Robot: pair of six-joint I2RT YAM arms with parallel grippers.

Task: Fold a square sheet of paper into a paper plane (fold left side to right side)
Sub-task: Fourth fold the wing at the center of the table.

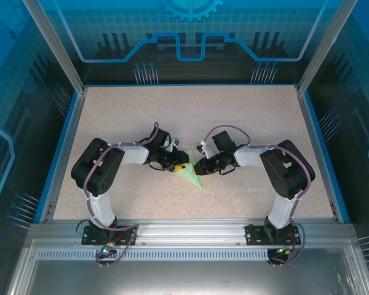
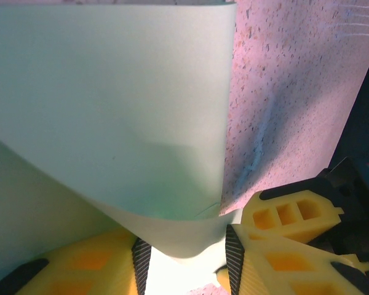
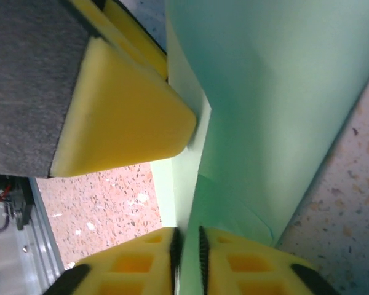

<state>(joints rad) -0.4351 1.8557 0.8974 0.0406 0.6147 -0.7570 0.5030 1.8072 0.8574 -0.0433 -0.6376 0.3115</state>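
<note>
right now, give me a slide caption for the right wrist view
Right claw pinches the edge of the folded green paper, speckled table behind.

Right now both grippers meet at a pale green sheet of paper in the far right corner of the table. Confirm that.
Not quite. The left gripper and the right gripper do meet at the pale green sheet of paper, but it sits near the middle of the table, not in the far right corner. The top view shows this.
</note>
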